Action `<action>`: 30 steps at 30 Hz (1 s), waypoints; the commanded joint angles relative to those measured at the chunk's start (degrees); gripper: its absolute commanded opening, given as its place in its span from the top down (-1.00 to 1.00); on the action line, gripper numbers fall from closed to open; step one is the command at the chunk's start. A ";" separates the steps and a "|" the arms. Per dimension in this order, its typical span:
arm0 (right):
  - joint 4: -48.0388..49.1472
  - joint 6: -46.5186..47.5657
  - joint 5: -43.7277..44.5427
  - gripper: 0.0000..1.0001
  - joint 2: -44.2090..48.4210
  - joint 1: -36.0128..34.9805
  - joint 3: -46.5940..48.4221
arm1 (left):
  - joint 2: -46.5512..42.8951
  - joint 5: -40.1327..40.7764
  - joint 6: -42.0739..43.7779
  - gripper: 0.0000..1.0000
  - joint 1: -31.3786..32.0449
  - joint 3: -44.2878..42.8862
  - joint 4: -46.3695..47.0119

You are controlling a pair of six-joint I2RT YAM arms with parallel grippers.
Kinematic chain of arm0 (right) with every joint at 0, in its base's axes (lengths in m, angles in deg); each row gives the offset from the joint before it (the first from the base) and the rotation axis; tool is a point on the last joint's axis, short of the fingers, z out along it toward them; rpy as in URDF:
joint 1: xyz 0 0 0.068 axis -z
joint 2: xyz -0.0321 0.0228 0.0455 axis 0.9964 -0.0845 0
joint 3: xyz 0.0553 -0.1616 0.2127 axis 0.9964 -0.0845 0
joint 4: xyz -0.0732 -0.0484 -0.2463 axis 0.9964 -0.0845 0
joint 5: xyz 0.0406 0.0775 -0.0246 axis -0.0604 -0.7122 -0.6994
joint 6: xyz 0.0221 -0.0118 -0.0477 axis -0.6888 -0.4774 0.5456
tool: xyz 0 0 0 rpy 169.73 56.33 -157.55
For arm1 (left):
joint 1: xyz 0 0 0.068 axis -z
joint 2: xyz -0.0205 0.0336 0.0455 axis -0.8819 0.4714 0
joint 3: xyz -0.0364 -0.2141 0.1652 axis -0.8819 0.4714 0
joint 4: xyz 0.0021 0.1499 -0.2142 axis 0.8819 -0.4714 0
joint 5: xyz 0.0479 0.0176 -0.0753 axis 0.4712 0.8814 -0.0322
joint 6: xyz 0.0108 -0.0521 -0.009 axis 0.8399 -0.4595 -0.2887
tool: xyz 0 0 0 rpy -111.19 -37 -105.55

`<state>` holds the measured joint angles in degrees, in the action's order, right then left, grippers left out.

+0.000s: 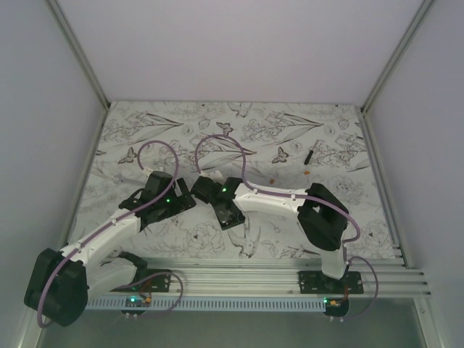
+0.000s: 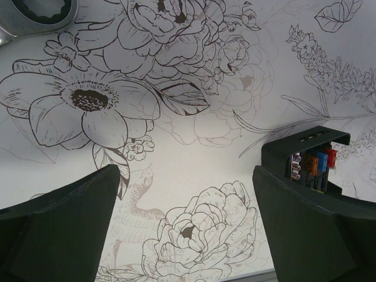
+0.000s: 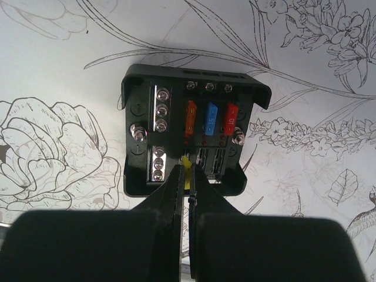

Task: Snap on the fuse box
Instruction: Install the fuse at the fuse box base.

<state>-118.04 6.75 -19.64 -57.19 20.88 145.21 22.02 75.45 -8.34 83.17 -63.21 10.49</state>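
The fuse box [image 3: 185, 138] lies flat on the flower-printed tabletop [image 2: 194, 141], about midway between left and right and towards the near side, its face open to us. An orange fuse [image 3: 190, 117], a blue fuse [image 3: 211, 119] and a red fuse [image 3: 231, 119] stand in its far row. Our right tool [image 3: 188, 176] is pinched almost fully shut on a small yellow fuse [image 3: 185, 167], the tips resting over the near row of slots. Our left tool [image 2: 185, 176] stands as wide as it goes, with nothing between its fingers. The box sits just outside its right finger, not between them.

We judge the seating push to be the risky part. Nothing braces the box, so downward pressure that is slightly off-centre could slide or tilt it on the smooth tabletop. The fingers hide the slot from the wrist view, and we cannot tell whether the blades are lined up. If they are not, the fuse could bend, jam at an angle, or twist out of the thin pinch.
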 commanded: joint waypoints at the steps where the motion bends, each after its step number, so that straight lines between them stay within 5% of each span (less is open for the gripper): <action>1: 0.81 -1.04 1.85 1.00 -0.60 -0.59 0.27 | -0.11 0.22 0.35 -0.99 -0.38 1.04 -1.97; 30: 3.84 -1.53 2.10 1.00 0.61 -0.94 -2.62 | 0.07 -0.22 0.28 -0.99 -0.38 1.02 -1.93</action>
<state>-116.58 5.92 -18.65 -56.81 20.75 143.44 22.02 75.43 -8.36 83.17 -63.19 10.47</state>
